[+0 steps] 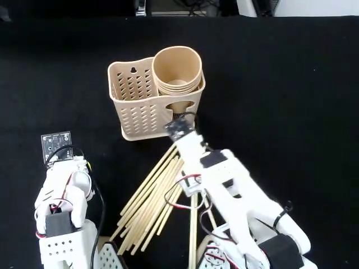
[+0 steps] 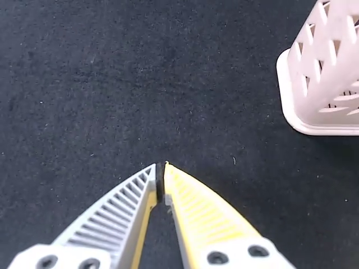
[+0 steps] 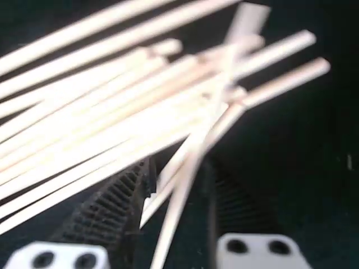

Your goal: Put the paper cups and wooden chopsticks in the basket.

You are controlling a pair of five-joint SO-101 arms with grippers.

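1. Right claw: the jaws stand a narrow way apart and straddle a few of the pale wooden chopsticks. I see dark gaps beside those sticks, so I judge that nothing is clamped yet.
2. Left claw: the jaws are closed tip to tip with nothing between them. It hangs over the black surface, near a corner of the basket.
3. Chopsticks: in the high view the bundle lies fanned on the surface in front of the beige perforated plastic basket. Its far ends are near the basket wall, and at least two sticks lie apart under the right arm.
4. Stack of tan paper cups: nested upright in one basket compartment. The other compartment holds nothing.
5. Status: I judge the cup part done. The chopstick part is left, and no stick is in the basket.
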